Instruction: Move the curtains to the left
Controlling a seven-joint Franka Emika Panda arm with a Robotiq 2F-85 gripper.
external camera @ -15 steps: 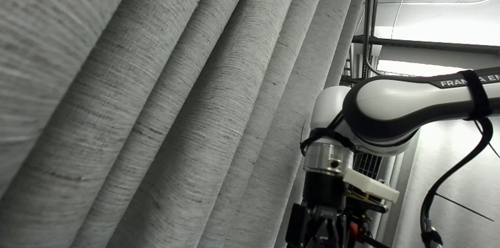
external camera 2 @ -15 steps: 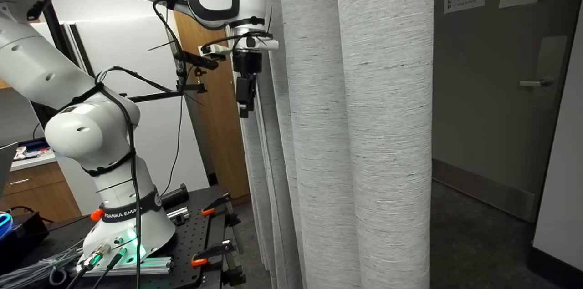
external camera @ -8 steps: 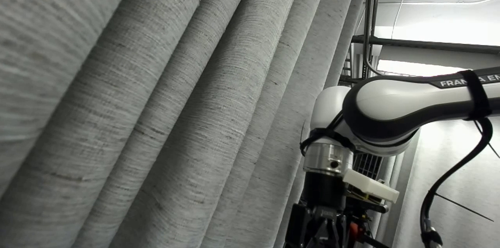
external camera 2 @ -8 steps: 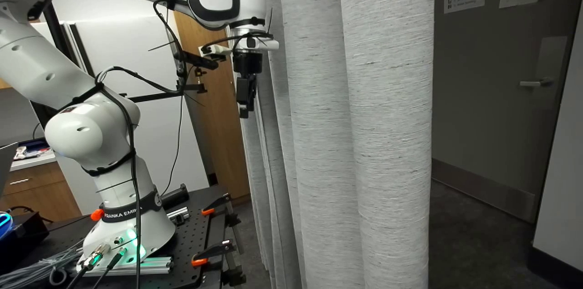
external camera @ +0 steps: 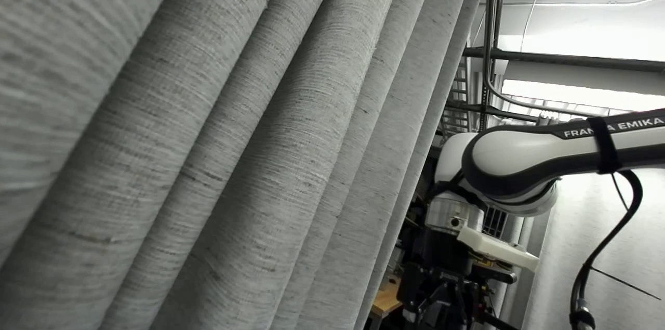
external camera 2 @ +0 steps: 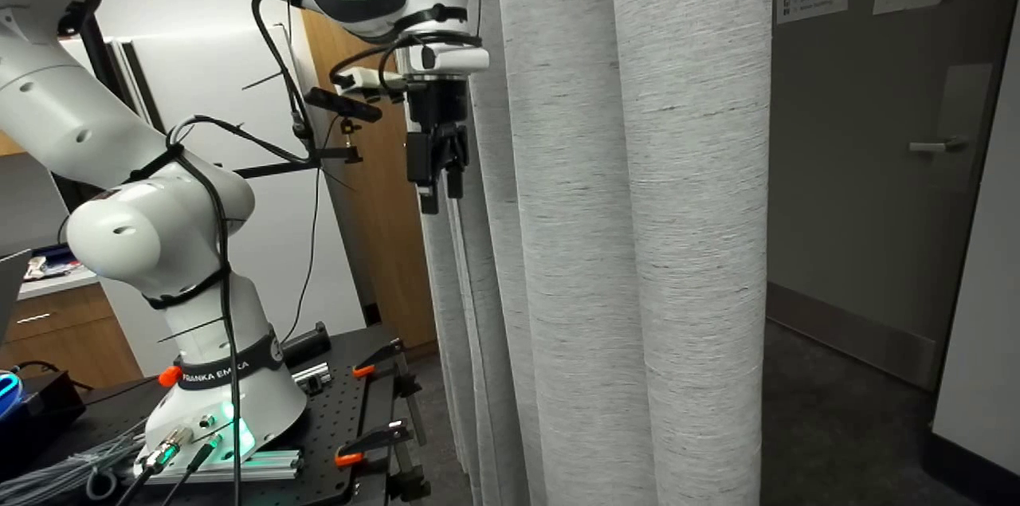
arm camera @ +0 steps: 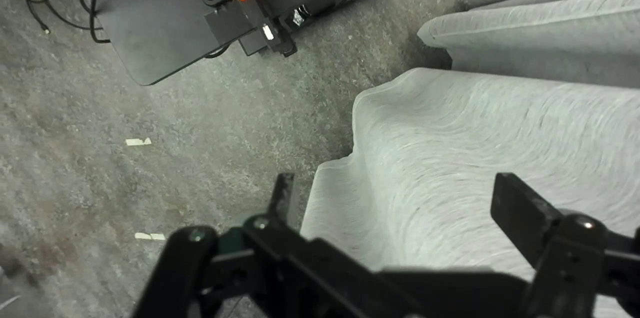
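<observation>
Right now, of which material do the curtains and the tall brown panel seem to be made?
The curtains: matte woven fabric, by the thread streaks and folds; fibre unclear. The tall brown panel: apparently smooth wood or wood-look laminate, by its colour and faint grain.

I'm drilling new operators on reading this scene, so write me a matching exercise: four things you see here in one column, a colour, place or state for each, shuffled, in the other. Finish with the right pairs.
Column 1
1. Claw
2. Curtains
3. Door handle
4. Clamps

Column 2
A. Black with orange ends
B. Jaws standing apart
C. Mounted on the dark-grey door
D. Light grey, hanging in long folds

Right pairs: 1-B, 2-D, 3-C, 4-A
</observation>
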